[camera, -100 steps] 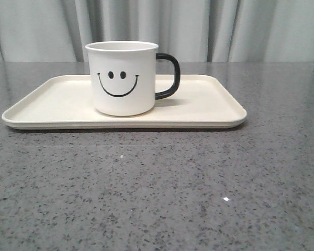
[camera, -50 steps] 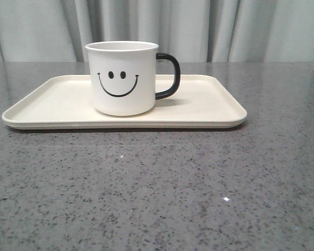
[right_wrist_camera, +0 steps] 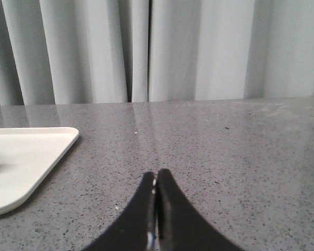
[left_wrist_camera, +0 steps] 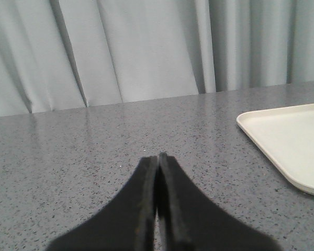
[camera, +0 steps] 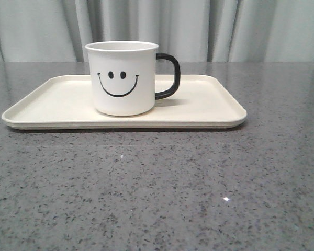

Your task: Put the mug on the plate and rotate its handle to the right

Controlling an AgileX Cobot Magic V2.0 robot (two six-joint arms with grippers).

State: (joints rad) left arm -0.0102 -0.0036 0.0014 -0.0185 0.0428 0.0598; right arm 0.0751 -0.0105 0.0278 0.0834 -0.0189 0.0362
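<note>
The white mug [camera: 123, 78] with a black smiley face stands upright on the cream plate [camera: 209, 104], left of its middle. Its black handle [camera: 169, 76] points to the right. Neither gripper shows in the front view. My left gripper [left_wrist_camera: 157, 158] is shut and empty, low over the grey table, with a corner of the plate [left_wrist_camera: 288, 138] off to one side. My right gripper [right_wrist_camera: 156, 175] is shut and empty, also low over the table, with another corner of the plate [right_wrist_camera: 26, 157] beside it. The mug is out of both wrist views.
The speckled grey table [camera: 157, 188] stretches in front of the plate. Pale grey curtains [camera: 225, 26] hang behind the table's far edge.
</note>
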